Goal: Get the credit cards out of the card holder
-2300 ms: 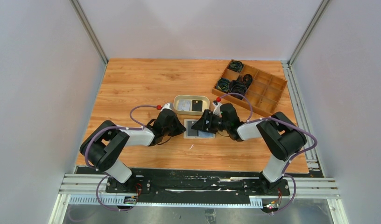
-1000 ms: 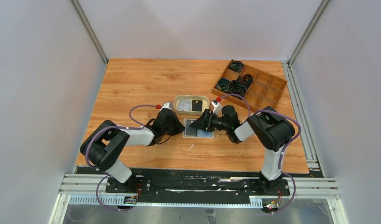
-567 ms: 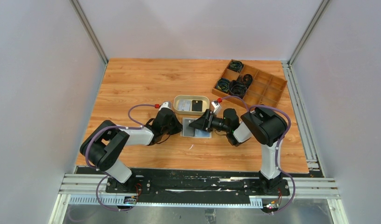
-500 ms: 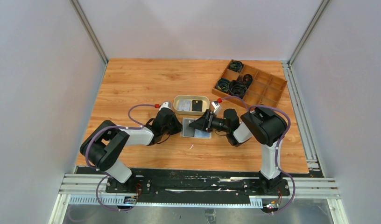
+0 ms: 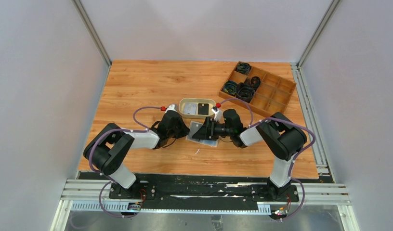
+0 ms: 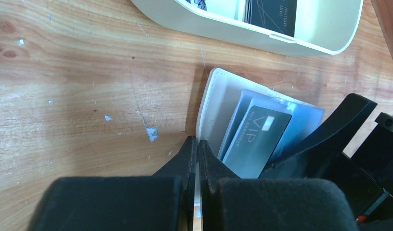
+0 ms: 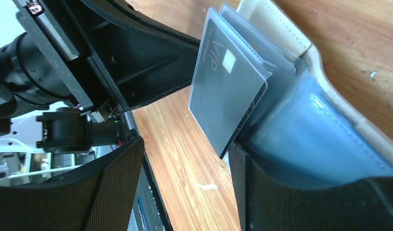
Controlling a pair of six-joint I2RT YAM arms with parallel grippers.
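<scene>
Centrally in the top view, pins the card holder [image 5: 198, 138] flat on the wooden table [image 5: 146, 82], just below the oval beige dish [image 5: 181, 109]. Clamps the holder's cream left edge with the left gripper [image 6: 198, 147], jaws pressed fully together on that thin rim, at lower centre of the left wrist view. Reaches in from the right with the right gripper [image 7: 185, 144], jaws standing wide apart with nothing clamped between them. Rests one of its fingers [image 7: 291, 192] against the holder's clear blue sleeve at lower right of the right wrist view, the other well apart at lower left. Shows the holder's clear sleeves fanned, a grey-blue card marked VIP still in the foremost and paler ones behind. Cannot tell whether that front card's lower corner touches the right finger. Carries a dark card [image 5: 203, 109] in the dish. Leaves, well apart at upper right of the top view, a brown compartment tray [image 5: 276, 96] with black coiled items [image 5: 246, 90] in several cells.
</scene>
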